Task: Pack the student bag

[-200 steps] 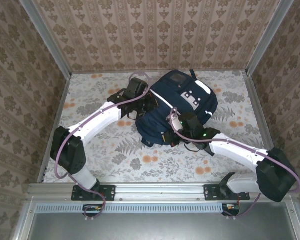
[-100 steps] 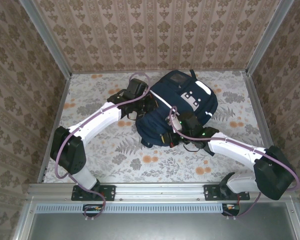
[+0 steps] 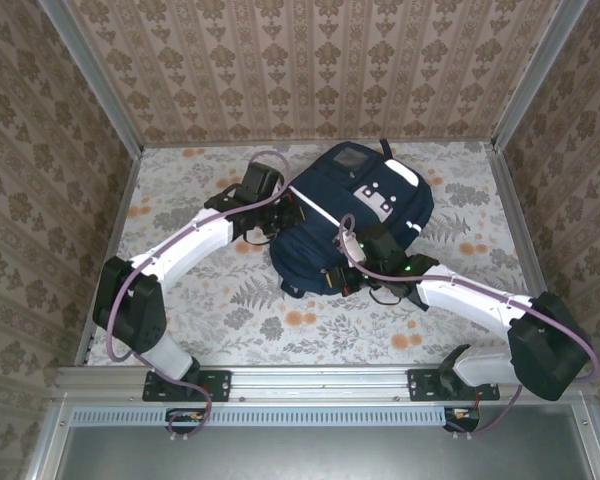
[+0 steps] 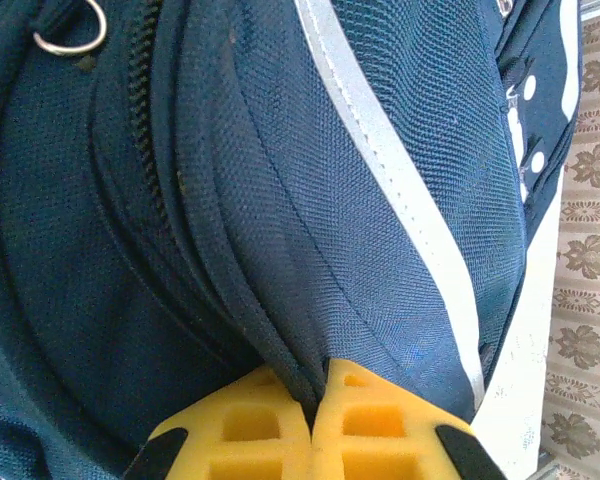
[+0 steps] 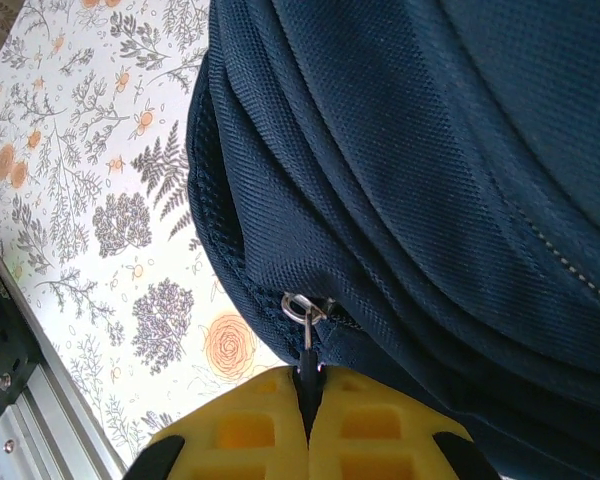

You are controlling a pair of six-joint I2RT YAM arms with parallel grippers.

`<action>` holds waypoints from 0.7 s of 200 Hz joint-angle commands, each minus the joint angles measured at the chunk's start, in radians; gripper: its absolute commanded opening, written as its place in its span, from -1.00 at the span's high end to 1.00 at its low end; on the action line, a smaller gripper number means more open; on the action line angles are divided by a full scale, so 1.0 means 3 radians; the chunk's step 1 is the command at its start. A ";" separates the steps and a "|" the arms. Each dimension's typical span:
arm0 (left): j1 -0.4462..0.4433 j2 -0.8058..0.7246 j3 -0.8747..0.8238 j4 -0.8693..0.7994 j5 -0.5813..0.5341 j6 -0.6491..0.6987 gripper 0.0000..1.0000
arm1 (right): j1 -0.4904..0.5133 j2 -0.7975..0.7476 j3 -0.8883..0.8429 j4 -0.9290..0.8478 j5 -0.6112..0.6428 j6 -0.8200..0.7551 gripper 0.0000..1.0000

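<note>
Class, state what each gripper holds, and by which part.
Left gripper pinches a fabric fold of the student bag; right gripper clamps its zipper pull.

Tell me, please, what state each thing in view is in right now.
Large navy-blue fabric backpack: lying on the floral table, held at two spots.
Left gripper: shut on a fold of the backpack's fabric.
Right gripper: shut on the small metal-ringed zipper pull.
Zipper pull: clamped, pointing straight away from the bag.
</note>
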 commanded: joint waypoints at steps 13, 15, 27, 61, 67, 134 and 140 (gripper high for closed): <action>0.0088 -0.0149 0.0061 -0.0127 -0.0065 0.0321 1.00 | -0.0075 -0.0207 -0.0148 -0.0225 0.0182 -0.0056 1.00; 0.0085 -0.0151 0.0063 -0.0127 -0.0058 0.0323 0.99 | -0.0074 -0.0214 -0.0152 -0.0213 0.0154 -0.0056 1.00; 0.0051 -0.0141 0.0109 -0.0207 -0.0066 0.0315 0.43 | -0.0075 -0.0212 -0.0188 -0.0087 -0.0067 0.0012 1.00; 0.0001 -0.0527 -0.0297 -0.0234 -0.0048 0.0099 -0.07 | -0.0070 -0.0181 -0.0298 0.0467 -0.0347 0.0416 1.00; 0.0019 -0.0657 -0.0465 -0.0187 -0.0026 0.0016 -0.13 | -0.0070 -0.0171 -0.0331 0.0588 -0.0359 0.0513 1.00; 0.0001 -0.1217 -0.1703 0.0272 -0.0026 -0.0712 -0.12 | -0.0049 0.0011 -0.0385 0.1058 -0.0561 0.0879 1.00; -0.0011 -0.1177 -0.1748 0.0370 -0.0017 -0.0748 -0.10 | -0.0049 0.0011 -0.0380 0.1064 -0.0564 0.0882 1.00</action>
